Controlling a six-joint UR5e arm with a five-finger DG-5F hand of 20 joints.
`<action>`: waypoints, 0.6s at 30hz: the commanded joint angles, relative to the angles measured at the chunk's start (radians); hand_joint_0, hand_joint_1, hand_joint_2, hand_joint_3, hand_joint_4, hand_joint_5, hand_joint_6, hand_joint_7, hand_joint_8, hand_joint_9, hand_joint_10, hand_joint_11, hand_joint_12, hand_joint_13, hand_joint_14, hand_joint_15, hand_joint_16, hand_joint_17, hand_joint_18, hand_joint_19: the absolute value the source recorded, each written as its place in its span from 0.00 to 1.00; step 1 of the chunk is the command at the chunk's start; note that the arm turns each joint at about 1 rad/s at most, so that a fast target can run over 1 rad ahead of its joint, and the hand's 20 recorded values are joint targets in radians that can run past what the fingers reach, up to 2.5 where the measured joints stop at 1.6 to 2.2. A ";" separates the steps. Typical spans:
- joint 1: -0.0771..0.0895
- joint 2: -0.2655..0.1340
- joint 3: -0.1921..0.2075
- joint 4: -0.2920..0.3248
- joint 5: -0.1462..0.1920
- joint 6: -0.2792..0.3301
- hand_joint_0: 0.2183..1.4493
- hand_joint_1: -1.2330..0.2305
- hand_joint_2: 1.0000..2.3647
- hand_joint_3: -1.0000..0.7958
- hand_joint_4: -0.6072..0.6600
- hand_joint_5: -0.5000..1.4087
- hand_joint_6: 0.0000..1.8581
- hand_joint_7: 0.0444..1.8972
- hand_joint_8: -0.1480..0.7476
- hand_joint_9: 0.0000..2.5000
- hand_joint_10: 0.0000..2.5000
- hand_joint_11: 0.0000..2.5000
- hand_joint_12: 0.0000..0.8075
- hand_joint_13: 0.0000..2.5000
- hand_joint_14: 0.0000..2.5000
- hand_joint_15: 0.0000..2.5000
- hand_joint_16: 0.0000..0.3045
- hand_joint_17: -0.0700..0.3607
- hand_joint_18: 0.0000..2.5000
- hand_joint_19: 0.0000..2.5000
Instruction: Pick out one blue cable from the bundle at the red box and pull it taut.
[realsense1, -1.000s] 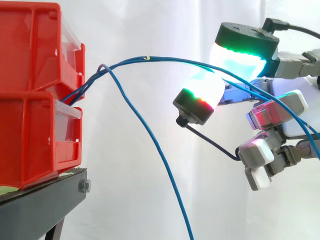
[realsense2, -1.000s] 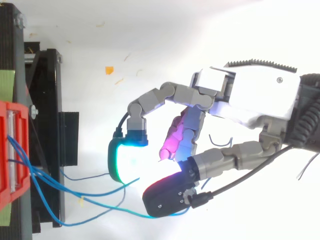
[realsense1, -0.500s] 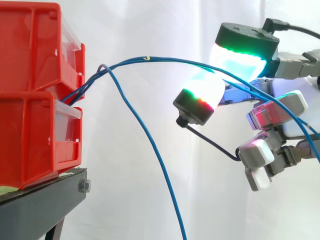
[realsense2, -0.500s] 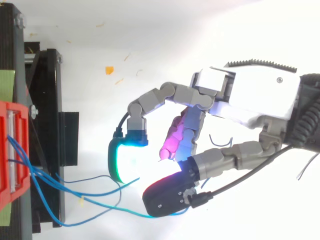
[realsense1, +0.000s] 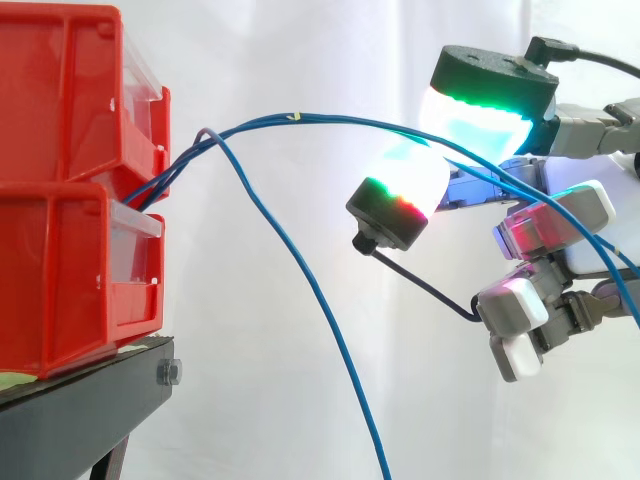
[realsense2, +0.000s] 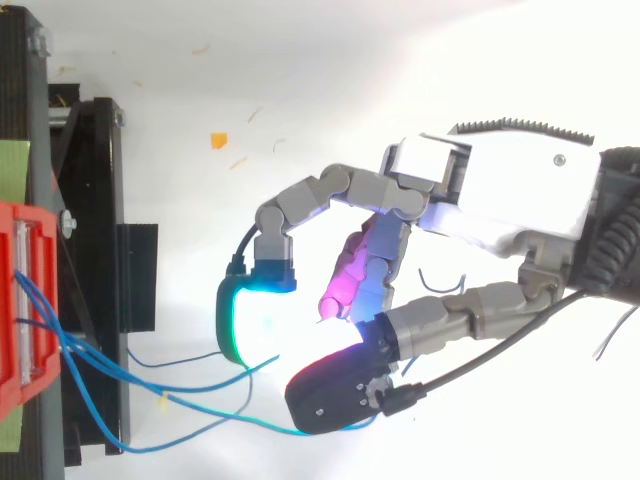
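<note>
In the side view a bundle of thin blue cables (realsense1: 330, 118) comes out between two stacked red plastic bins (realsense1: 60, 250) on a black metal stand (realsense1: 80, 410) at the left. It arcs rightward into the robot's grey-and-white hand (realsense1: 545, 225) at the upper right, while one slack strand (realsense1: 310, 290) droops to the bottom edge. The top view adds the cables fanning apart past the stand at lower left and a small orange scrap (realsense2: 218, 141) on the white floor; whether the hand grips any cable cannot be told.
</note>
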 joint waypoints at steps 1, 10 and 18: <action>0.000 0.000 0.000 0.000 -0.001 0.000 0.28 0.27 0.12 0.50 0.34 0.27 0.45 0.57 0.50 0.62 0.01 0.28 0.53 0.45 0.01 0.24 0.22 0.51 0.38 0.23; 0.000 0.000 0.000 0.000 0.001 0.000 0.28 0.27 0.12 0.49 0.34 0.27 0.45 0.57 0.50 0.61 0.01 0.28 0.53 0.45 0.01 0.24 0.22 0.51 0.38 0.23; 0.000 0.000 0.000 0.000 -0.001 0.000 0.28 0.27 0.11 0.49 0.34 0.27 0.45 0.57 0.51 0.61 0.01 0.28 0.53 0.45 0.01 0.24 0.22 0.51 0.37 0.23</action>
